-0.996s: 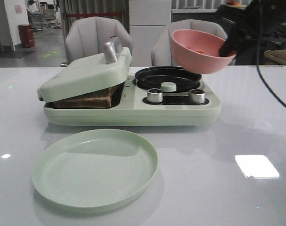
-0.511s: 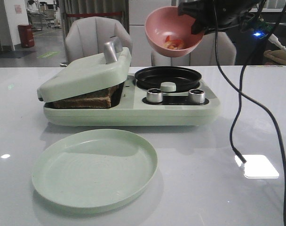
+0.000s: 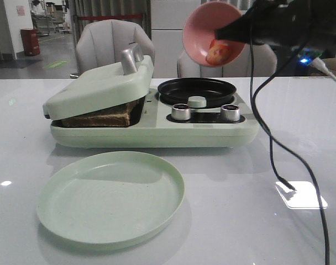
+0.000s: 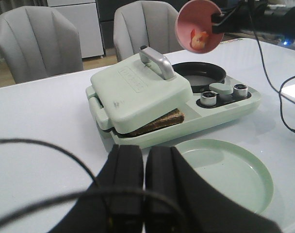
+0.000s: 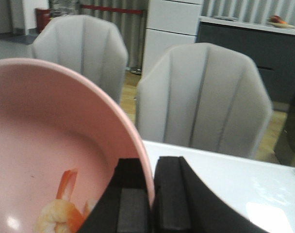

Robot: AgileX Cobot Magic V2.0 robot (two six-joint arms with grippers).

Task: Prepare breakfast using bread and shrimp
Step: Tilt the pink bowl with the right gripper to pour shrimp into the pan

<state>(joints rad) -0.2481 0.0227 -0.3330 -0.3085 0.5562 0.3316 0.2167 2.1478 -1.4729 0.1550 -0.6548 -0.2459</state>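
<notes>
- Pink bowl (image 3: 212,33) now tipped far steeper than half a second ago, mouth turned toward the camera in the upper centre of the front view; a second back, nearly level and further right.
- Shrimp (image 3: 218,54) slid down against the bowl's lower wall, close to the rim, still inside.
- Positioned above the black round pan (image 3: 197,88) of the green breakfast maker (image 3: 157,130); likely the pouring step, with the shrimp about to drop into the pan.
- Right gripper (image 5: 152,204): fingers (image 5: 133,208) narrow, pinching the bowl's rim between them, one inside and one outside.
- Left gripper (image 4: 143,194): fingers nearly closed at lower centre of the left wrist view, holding nothing, hanging above the table (image 3: 240,221) apart from everything.
- Bread (image 3: 101,117) stacked under the part-raised lid (image 3: 99,88), mid left of the front view, dark crust edge showing.
- Green plate (image 3: 110,196) bare at lower left, in front of the maker.
</notes>
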